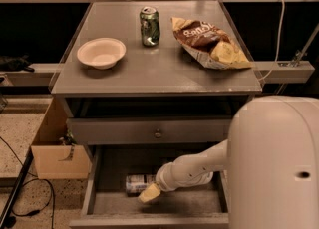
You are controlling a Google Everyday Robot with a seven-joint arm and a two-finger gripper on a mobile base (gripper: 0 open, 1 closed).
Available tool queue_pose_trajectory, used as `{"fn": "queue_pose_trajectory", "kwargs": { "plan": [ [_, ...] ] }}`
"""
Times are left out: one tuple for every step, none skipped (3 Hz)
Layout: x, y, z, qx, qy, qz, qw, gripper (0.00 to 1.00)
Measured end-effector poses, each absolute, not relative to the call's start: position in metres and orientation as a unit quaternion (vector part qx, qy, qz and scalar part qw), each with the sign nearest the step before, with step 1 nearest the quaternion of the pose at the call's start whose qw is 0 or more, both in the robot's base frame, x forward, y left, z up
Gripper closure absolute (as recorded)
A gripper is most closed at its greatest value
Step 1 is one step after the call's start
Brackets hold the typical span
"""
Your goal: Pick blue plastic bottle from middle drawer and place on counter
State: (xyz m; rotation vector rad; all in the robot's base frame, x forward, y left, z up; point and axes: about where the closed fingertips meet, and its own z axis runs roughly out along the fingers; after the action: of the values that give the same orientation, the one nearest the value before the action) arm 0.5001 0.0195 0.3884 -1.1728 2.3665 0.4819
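1. Middle drawer [192, 206] is pulled out below the closed drawer front with the knob [158, 134].
2. Blue plastic bottle [137, 183] lies on its side on the drawer floor, left of centre and toward the back.
3. Its long axis runs left-right, about parallel to the drawer front. The right end is hidden behind the gripper and wrist, so I can't tell which way the cap points.
4. Gripper [149, 194] is down inside the drawer, tip low and angled to the left. It sits just in front of the bottle's right end.
5. Open or closed: cannot tell from this view.
6. Table [149, 71] carries a white bowl [101, 52], a green can [149, 26] standing upright, and a chip bag [209, 44].
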Motion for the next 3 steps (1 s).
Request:
{"fn": "queue_pose_trajectory", "kwargs": {
  "plan": [
    [0.5228, 0.0363, 0.3701, -0.433, 0.85, 0.157, 0.254, 0.04],
    [0.5228, 0.0363, 0.3701, -0.433, 0.85, 0.157, 0.254, 0.27],
    [0.5228, 0.0363, 0.3701, -0.433, 0.85, 0.157, 0.254, 0.5]
  ]
}}
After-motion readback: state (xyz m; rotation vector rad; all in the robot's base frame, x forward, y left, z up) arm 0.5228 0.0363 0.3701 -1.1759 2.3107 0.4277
